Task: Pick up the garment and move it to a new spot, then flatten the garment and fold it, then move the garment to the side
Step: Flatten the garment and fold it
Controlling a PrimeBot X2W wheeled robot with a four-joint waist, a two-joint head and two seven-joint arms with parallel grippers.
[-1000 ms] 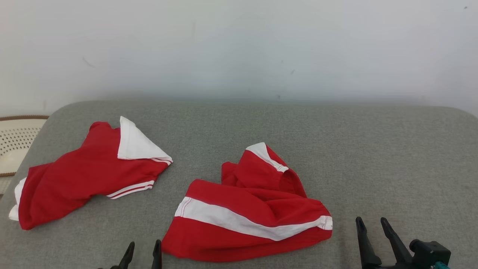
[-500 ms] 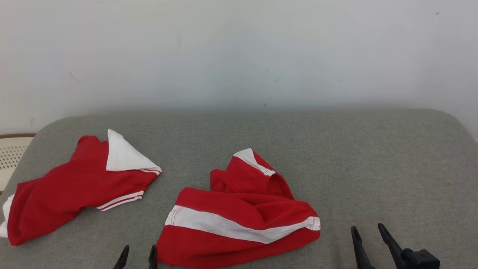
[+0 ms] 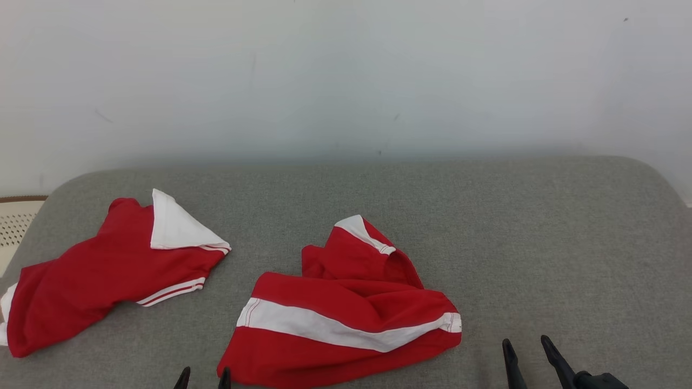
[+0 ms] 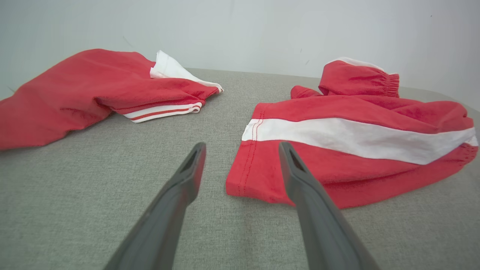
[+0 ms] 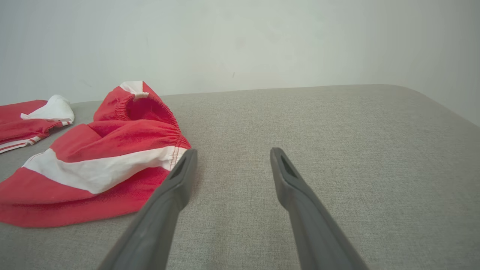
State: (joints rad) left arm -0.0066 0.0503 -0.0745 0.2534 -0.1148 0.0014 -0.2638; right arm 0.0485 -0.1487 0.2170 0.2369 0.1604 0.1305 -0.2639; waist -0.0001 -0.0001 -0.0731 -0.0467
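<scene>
Crumpled red shorts [image 3: 346,313] with a white side stripe lie on the grey cushion near its front middle, waistband bunched along the right side; they also show in the left wrist view [image 4: 356,135] and the right wrist view [image 5: 105,157]. A red shirt [image 3: 102,270] with a white collar lies flat at the left [image 4: 93,86]. My left gripper [image 3: 204,374] is open just off the shorts' front left corner, touching nothing [image 4: 242,148]. My right gripper [image 3: 525,347] is open over bare cushion to the right of the shorts [image 5: 231,154].
The grey cushion [image 3: 540,243] stretches bare to the right and back, ending at a white wall [image 3: 346,75]. A cream perforated basket [image 3: 16,221] with a brown rim stands off the cushion's left edge.
The head camera has tilted and turned, so the whole scene sits lower and further left. Both grippers show lower in the view. The garments lie as before.
</scene>
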